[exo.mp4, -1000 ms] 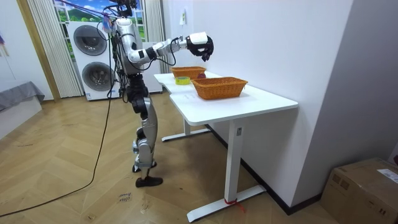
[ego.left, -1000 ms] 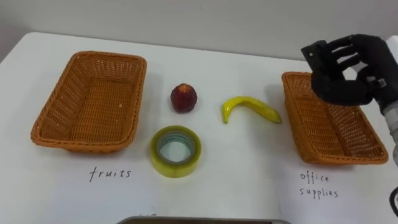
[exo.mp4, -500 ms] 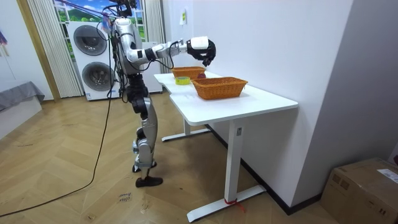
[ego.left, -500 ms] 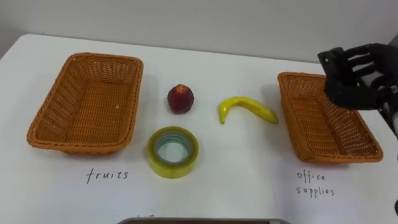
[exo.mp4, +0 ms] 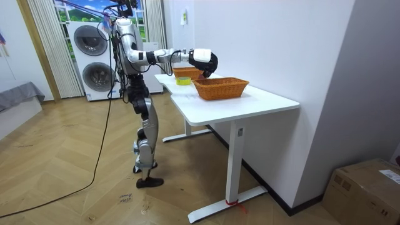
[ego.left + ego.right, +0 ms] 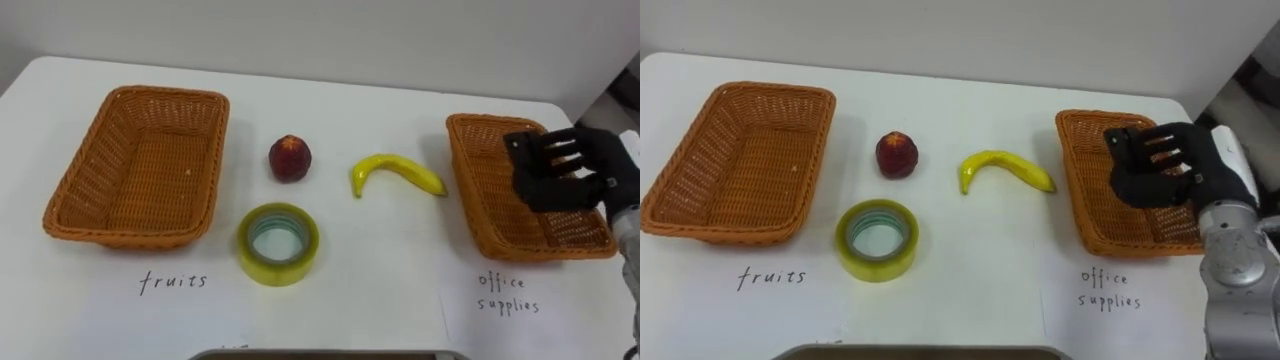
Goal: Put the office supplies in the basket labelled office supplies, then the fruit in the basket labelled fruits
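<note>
Nine-o'clock fruit basket (image 6: 60, 215) sat empty; apple (image 6: 289, 158), banana (image 6: 395, 172), tape (image 6: 279, 243) unsorted at centre. Right hand (image 6: 565, 175) hovered over three-o'clock office basket (image 6: 470, 200), grip unreadable.

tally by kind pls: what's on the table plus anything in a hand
Baskets: 2, the left basket and the right basket
Fruit: 2, the red fruit and the banana
Tape roll: 1
Dark item held in the right hand over the right basket, kind unclear: 1
Total: 6
</note>
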Available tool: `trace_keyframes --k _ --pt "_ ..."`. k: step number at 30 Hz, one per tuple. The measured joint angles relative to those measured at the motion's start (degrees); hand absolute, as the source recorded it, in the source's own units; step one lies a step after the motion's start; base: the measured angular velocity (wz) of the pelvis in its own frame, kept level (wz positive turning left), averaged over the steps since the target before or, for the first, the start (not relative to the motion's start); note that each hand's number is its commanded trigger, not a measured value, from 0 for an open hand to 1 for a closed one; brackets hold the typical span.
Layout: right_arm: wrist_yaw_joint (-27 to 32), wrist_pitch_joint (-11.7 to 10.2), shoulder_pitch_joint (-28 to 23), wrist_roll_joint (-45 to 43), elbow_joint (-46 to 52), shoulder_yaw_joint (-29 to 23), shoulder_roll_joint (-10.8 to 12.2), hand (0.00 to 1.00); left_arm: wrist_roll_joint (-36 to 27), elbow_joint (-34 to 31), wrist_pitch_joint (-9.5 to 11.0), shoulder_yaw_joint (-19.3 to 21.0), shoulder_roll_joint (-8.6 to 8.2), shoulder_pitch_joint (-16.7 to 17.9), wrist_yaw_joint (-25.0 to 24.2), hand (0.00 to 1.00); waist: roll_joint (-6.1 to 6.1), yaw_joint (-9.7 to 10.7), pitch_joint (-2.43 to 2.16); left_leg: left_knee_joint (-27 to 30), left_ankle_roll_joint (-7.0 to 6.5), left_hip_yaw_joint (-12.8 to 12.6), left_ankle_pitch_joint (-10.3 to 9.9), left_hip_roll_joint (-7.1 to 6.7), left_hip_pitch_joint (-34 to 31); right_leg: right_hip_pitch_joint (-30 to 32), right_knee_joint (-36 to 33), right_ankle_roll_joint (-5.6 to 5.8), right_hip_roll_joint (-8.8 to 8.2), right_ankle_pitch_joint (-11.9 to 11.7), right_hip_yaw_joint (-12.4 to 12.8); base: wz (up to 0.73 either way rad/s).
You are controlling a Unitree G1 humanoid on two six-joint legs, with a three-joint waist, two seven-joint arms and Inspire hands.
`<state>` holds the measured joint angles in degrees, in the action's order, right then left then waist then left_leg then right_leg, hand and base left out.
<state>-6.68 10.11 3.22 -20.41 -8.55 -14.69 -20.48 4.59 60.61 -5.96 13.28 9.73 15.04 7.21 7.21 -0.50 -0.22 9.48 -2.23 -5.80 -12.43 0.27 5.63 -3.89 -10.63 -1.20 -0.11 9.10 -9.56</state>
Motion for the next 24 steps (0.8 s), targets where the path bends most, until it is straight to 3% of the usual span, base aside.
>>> trace_keyframes --k 24 --pt "-4.8 1.3 0.0 -2.2 -2.1 2.3 0.0 1.0 0.0 -2.8 -0.1 0.0 0.29 -0.2 -0.2 0.0 -0.08 -0.2 0.12 -0.6 0.01 -0.1 0.0 0.02 0.0 0.1 0.9 0.02 0.16 0.0 0.3 0.0"
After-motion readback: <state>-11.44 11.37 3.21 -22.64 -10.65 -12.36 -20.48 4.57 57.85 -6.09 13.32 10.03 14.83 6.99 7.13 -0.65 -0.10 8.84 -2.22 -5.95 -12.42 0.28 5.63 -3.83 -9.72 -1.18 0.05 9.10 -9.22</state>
